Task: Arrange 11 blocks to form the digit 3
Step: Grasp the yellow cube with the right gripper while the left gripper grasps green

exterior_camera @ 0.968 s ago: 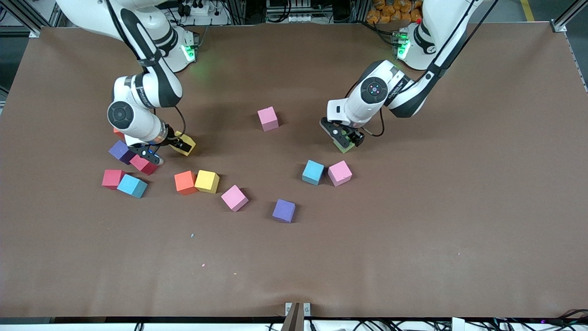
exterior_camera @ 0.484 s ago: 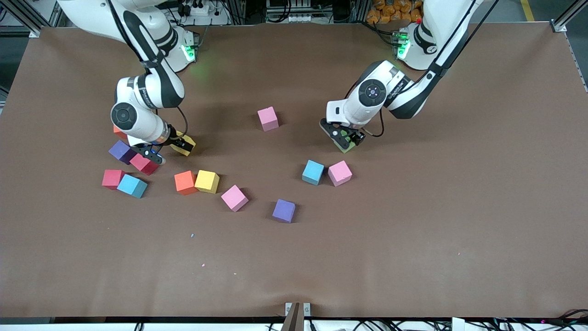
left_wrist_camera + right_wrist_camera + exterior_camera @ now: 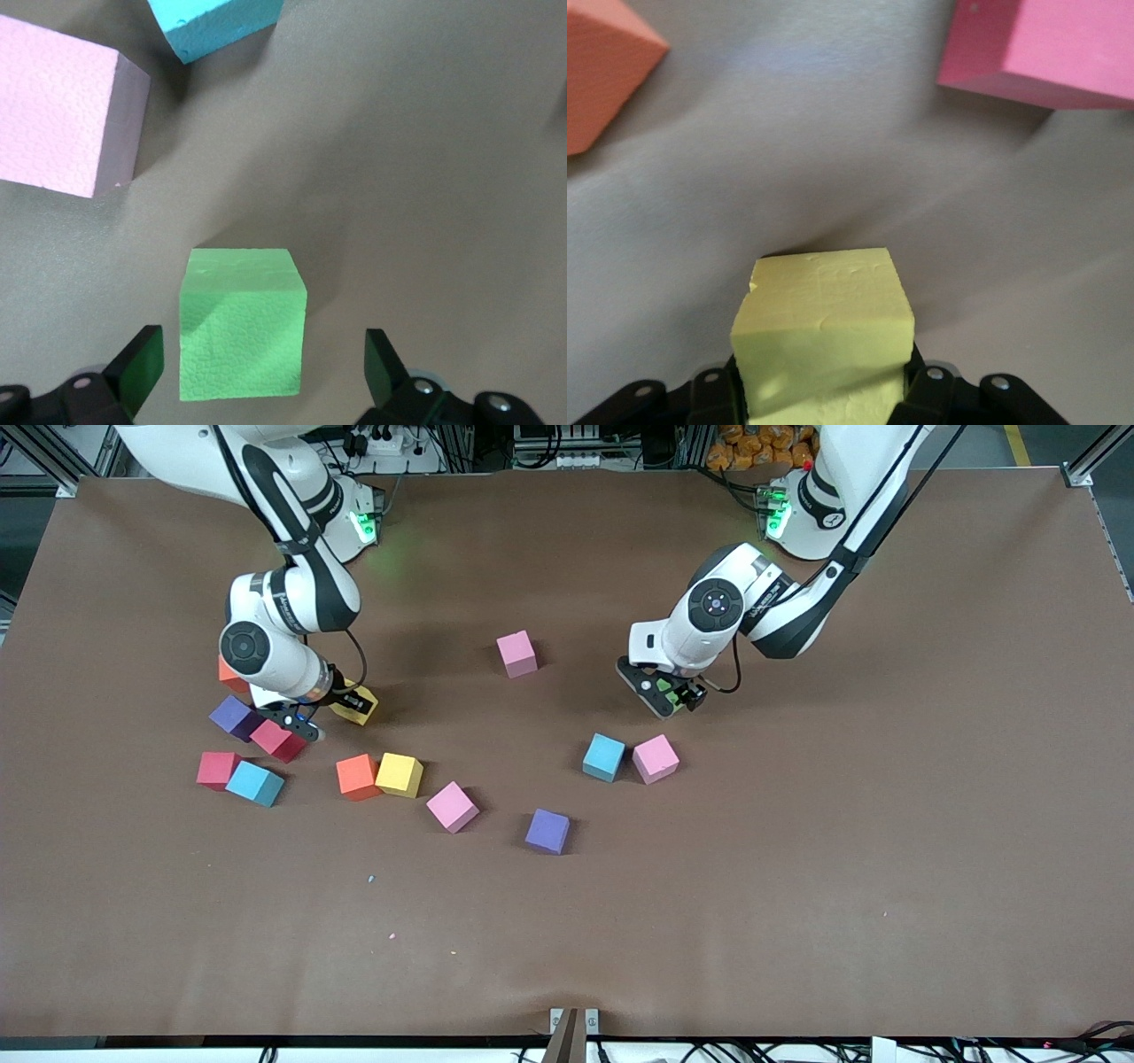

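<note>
The blocks lie scattered, and no digit 3 figure shows. My left gripper [image 3: 666, 695] is open and stands low around a green block [image 3: 241, 323], with a gap at each finger. A light blue block [image 3: 604, 757] and a pink block [image 3: 656, 759] lie side by side nearer the camera than it. My right gripper [image 3: 353, 705] is shut on a yellow block [image 3: 824, 323], held low at the table surface. A red block [image 3: 277, 741], a purple block [image 3: 234, 717] and a partly hidden orange block [image 3: 230, 677] lie beside that arm.
Toward the right arm's end lie a red [image 3: 217, 770], a light blue [image 3: 255, 783], an orange [image 3: 358, 777] and a yellow block [image 3: 400, 774]. A pink block [image 3: 452, 806] and a purple block [image 3: 547, 832] lie mid-table. Another pink block [image 3: 516, 654] lies nearer the bases.
My left gripper has shifted slightly over the green block, which shows less in the front view now. The right arm has barely moved and has just closed on the yellow block.
</note>
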